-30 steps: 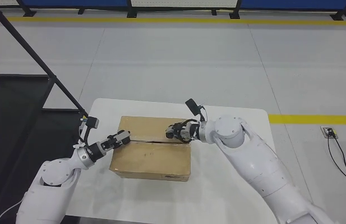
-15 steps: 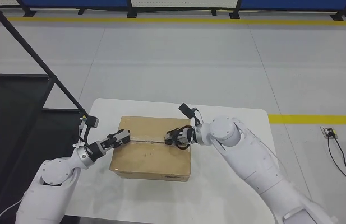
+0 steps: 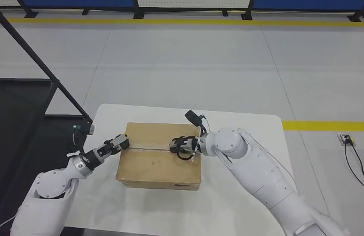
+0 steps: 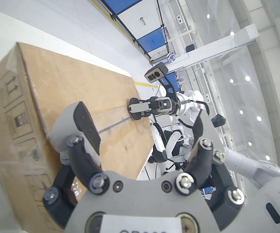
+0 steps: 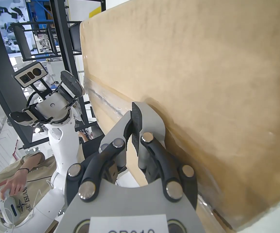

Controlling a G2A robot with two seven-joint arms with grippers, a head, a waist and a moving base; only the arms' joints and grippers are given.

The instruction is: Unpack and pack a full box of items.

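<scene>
The closed box (image 3: 158, 168) sits on the table (image 3: 246, 177), left of its middle. A taped seam (image 3: 149, 148) runs left to right across the box's top. The left gripper (image 3: 121, 141) hangs at the box's left end by the seam, fingers spread wide. The right gripper (image 3: 173, 144) rests on the seam right of centre, fingers pressed together.

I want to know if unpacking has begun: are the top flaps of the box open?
No, the cardboard box is closed, its top lying flat with clear tape along the middle seam.
</scene>
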